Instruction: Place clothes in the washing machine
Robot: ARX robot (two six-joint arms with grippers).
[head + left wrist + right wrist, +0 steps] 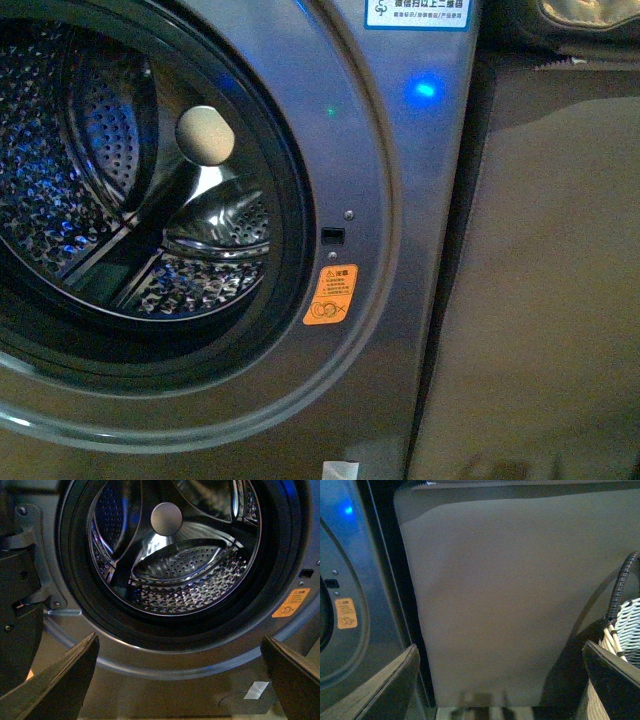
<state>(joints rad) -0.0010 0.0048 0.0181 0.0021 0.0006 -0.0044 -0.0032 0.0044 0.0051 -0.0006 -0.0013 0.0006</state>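
The grey washing machine (390, 200) fills the front view, its round porthole open on the perforated steel drum (90, 190), with an orange sticker (331, 294) and a blue light (425, 89). No clothes show in any view; the drum looks empty. My left gripper (180, 680) is open and empty, facing the drum (185, 580) from just below the porthole rim. My right gripper (500, 680) is open and empty, facing the beige cabinet (505, 595), with the washing machine (350, 580) at one side. Neither arm shows in the front view.
A plain beige flat-fronted cabinet (540, 280) stands right of the machine. A woven wicker basket (622, 630) with a dark handle sits close by one finger of my right gripper. A dark door hinge part (17, 595) sits beside the porthole.
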